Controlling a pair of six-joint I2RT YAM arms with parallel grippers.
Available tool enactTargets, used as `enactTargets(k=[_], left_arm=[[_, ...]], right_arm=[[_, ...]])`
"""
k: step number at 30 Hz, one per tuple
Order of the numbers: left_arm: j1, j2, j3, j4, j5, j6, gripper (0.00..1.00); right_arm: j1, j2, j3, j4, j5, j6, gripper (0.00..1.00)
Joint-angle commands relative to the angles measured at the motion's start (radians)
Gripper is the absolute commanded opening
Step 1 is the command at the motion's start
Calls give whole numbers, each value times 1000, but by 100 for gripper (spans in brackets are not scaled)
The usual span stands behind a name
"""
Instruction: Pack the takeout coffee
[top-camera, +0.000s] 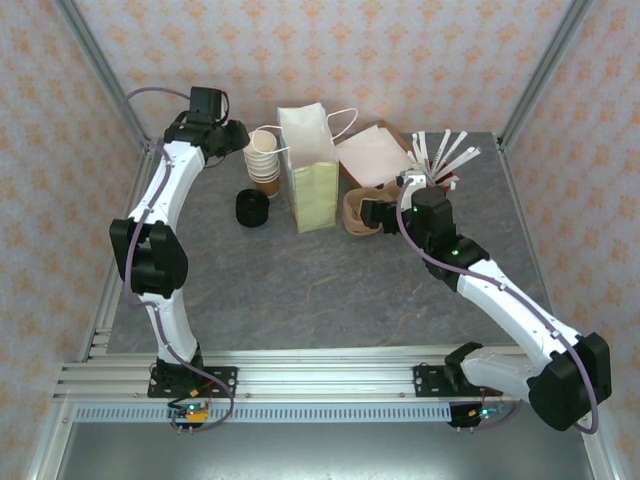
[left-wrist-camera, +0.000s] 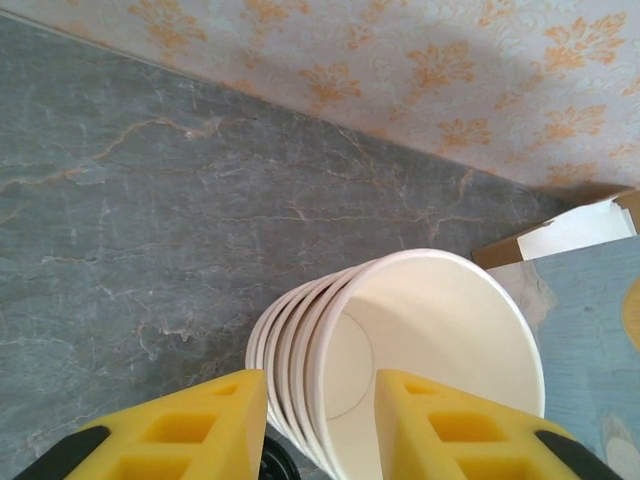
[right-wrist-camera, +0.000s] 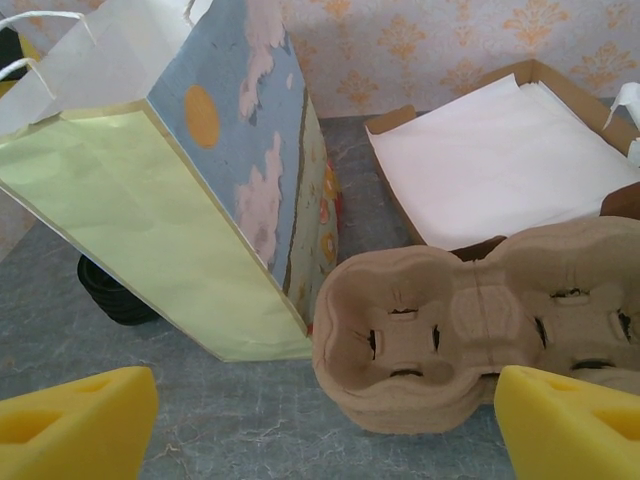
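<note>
My right gripper is hanging with its yellow fingers wide apart and nothing between them, just short of the carrier. Left of that the bag is standing upright, with black lids peeking out behind its foot. The box is lying beyond the carrier. My left gripper is straddling the near rim of the lidless cups, one finger outside the stack and one over the top cup's mouth. I cannot tell whether they are pressing it. The wall is rising behind.
</note>
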Motion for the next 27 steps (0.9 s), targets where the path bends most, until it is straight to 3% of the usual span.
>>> enactTargets(k=[1, 27], left_arm=[[4, 33, 70, -74, 27, 27, 33], [4, 121, 155, -122, 53, 53, 13]], right_arm=[[6, 15, 28, -22, 30, -1, 88], [9, 74, 29, -50, 43, 18, 88]])
